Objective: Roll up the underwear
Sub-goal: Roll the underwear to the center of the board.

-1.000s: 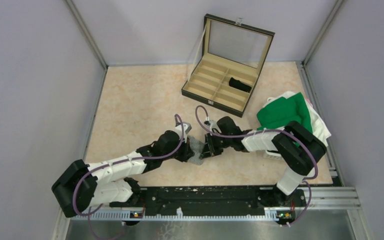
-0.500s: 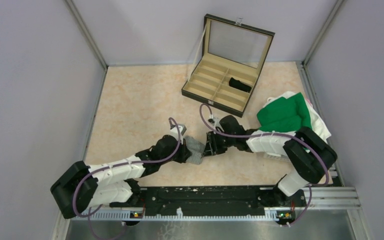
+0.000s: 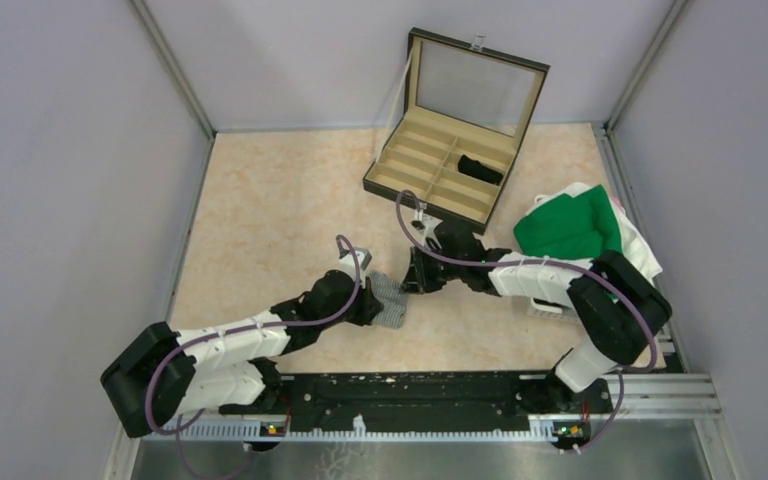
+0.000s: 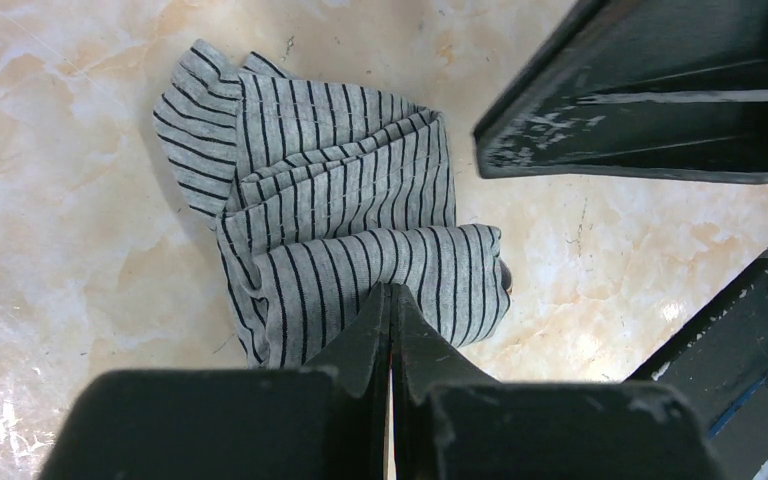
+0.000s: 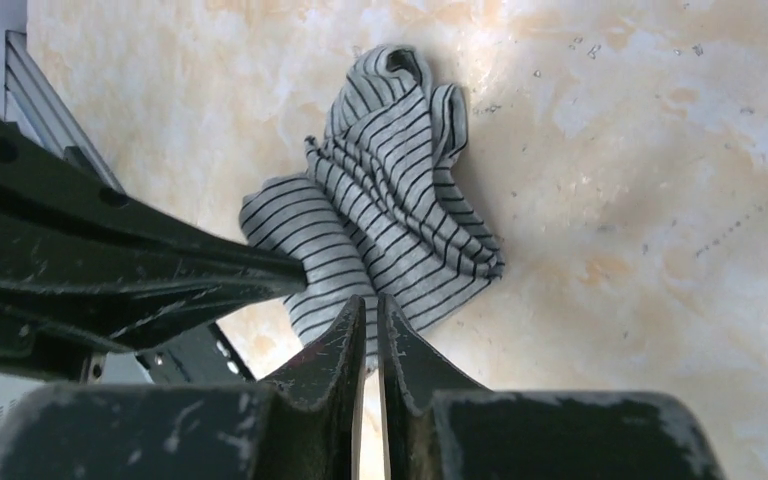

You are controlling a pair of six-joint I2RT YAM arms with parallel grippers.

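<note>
The grey underwear [image 3: 390,300] with thin black stripes lies crumpled and partly folded on the marble-look table, between the two grippers. In the left wrist view the underwear [image 4: 340,230] lies just beyond my left gripper [image 4: 392,290], which is shut, its joined tips resting on the near fold. My right gripper [image 5: 367,300] is shut to a thin slit, and nothing sits in that slit. From above, the left gripper [image 3: 372,305] and right gripper [image 3: 412,283] face each other across the cloth. A black underwear [image 3: 480,168] lies in a case compartment.
The open compartmented case [image 3: 430,205] stands at the back, its lid upright. A heap of green and white cloth [image 3: 570,225] lies at the right, beside the right arm. Grey walls close in the table on three sides.
The right gripper stayed almost shut, rose off the cloth, and moved a little toward the back. The left gripper stayed shut on the near fold.
</note>
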